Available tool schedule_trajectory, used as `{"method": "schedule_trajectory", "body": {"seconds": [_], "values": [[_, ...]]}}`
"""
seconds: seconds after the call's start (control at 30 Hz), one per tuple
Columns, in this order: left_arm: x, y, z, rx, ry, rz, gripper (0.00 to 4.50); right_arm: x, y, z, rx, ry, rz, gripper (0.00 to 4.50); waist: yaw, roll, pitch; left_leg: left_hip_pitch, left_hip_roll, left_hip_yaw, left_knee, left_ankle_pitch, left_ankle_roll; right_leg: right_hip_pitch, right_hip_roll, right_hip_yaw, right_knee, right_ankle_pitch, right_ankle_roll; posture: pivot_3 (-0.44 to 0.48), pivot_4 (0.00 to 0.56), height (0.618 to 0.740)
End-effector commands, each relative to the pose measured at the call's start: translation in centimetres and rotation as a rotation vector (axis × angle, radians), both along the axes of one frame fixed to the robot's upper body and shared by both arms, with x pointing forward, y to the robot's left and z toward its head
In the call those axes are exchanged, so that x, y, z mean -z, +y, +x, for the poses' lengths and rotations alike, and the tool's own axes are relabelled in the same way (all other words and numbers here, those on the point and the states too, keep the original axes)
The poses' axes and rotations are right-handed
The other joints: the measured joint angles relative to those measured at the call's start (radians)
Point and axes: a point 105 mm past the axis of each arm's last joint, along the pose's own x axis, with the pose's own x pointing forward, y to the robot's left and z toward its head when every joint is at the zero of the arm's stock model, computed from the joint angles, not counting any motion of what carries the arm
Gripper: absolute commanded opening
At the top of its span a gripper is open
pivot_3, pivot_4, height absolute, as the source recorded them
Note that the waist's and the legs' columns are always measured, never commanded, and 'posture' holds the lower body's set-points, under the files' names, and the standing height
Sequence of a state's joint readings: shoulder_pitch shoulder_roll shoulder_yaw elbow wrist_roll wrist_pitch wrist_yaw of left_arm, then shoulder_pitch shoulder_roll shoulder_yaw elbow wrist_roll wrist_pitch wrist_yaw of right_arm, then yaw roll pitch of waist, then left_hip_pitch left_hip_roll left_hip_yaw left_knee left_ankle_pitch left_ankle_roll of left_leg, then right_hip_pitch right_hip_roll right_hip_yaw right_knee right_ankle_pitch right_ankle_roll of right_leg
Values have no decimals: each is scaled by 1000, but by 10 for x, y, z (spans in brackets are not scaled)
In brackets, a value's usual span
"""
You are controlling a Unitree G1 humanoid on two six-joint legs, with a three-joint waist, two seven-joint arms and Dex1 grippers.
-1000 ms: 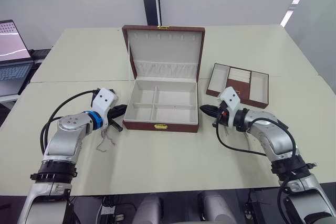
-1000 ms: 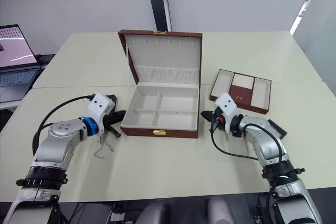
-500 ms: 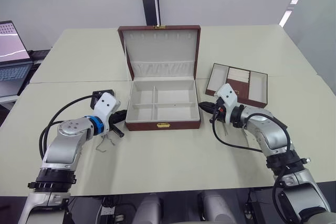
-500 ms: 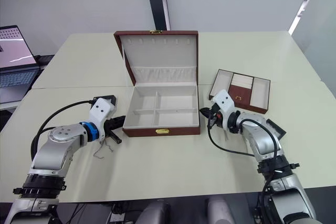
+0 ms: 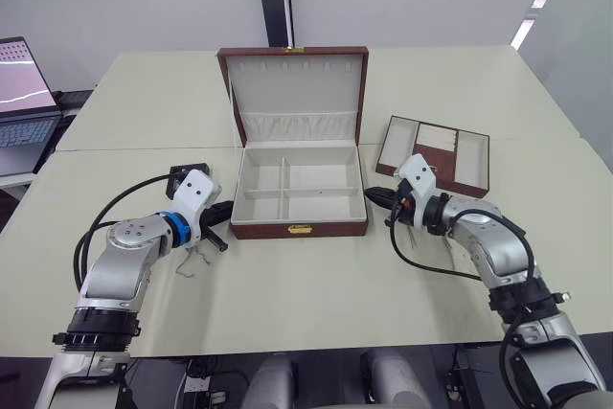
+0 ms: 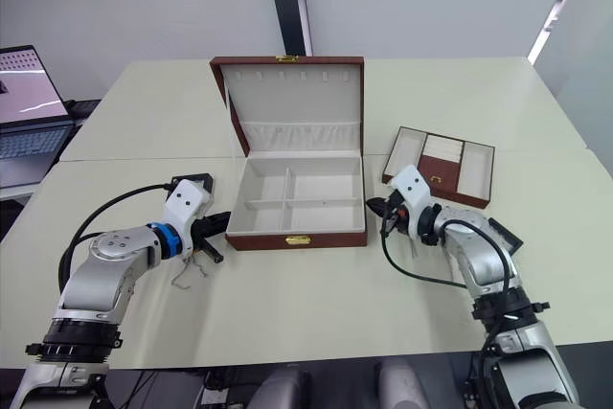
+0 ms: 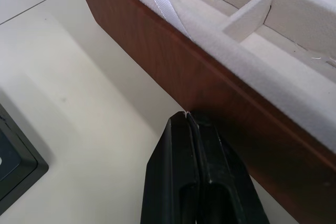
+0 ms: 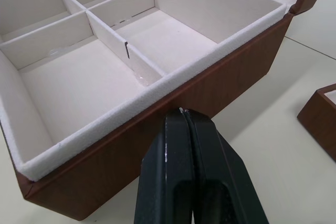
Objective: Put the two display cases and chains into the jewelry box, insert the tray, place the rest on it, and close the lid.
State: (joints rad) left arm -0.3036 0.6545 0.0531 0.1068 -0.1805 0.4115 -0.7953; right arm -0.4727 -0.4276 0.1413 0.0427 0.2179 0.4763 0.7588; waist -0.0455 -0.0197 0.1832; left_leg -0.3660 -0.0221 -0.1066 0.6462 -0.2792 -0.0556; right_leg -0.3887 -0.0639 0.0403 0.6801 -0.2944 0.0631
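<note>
While lined in cream felt, the jewelry box (image 5: 299,195) shows glossy reddish wood.

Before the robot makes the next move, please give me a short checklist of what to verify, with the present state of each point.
1. Lid stands open: ok.
2. All four compartments of the jewelry box are free to receive items: ok, they look empty.
3. Left tool carries nothing: ok, shut, empty, tip at the box's outer side wall.
4. Right tool carries nothing: ok, shut, empty, close to the opposite side wall.
5. Tray stays out of the box: ok, it lies on the table at the robot's right.
6. Chain is reachable: ok, it lies on the table under the left arm.
</note>
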Motion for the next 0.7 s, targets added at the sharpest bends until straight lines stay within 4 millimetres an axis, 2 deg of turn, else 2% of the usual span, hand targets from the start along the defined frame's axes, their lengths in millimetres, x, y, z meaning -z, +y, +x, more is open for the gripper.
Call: {"method": "schedule_trajectory", "body": {"seconds": [0.03,0.2,0.33,0.4,0.53,0.63,0.7], "values": [[-7,2,0,8,-27,11,0,-14,-1,-2,-14,-49,16,29,0,0,0,0,0,0,0,0,0,0,0,0,0,0,0,0,150,740],[-16,18,-2,-36,-51,12,0,-23,-12,1,15,-72,32,29,0,0,0,0,0,0,0,0,0,0,0,0,0,0,0,0,150,740],[-39,49,-14,-88,-90,-23,0,-41,-40,-8,12,-102,84,29,-1,0,0,-1,0,0,-1,0,0,0,0,0,-1,0,0,0,150,740],[-42,67,-22,-120,-76,-21,0,-43,-61,-13,24,-95,81,29,-1,0,0,-1,0,0,-1,0,0,0,0,0,-1,0,0,0,150,740],[-44,100,-39,-192,-45,12,852,-41,-107,-21,99,-48,58,796,2,0,0,0,0,0,-1,0,0,0,0,0,-2,0,0,0,150,740],[-49,127,-57,-253,-28,49,1792,-37,-153,-30,182,-10,-3,1619,2,0,0,0,0,1,-1,0,0,1,0,0,-1,0,0,0,150,740],[-51,143,-67,-294,-17,80,2413,-40,-174,-35,223,5,-19,2162,2,0,0,0,0,2,-1,0,0,1,0,0,-1,0,0,0,150,740]]}}
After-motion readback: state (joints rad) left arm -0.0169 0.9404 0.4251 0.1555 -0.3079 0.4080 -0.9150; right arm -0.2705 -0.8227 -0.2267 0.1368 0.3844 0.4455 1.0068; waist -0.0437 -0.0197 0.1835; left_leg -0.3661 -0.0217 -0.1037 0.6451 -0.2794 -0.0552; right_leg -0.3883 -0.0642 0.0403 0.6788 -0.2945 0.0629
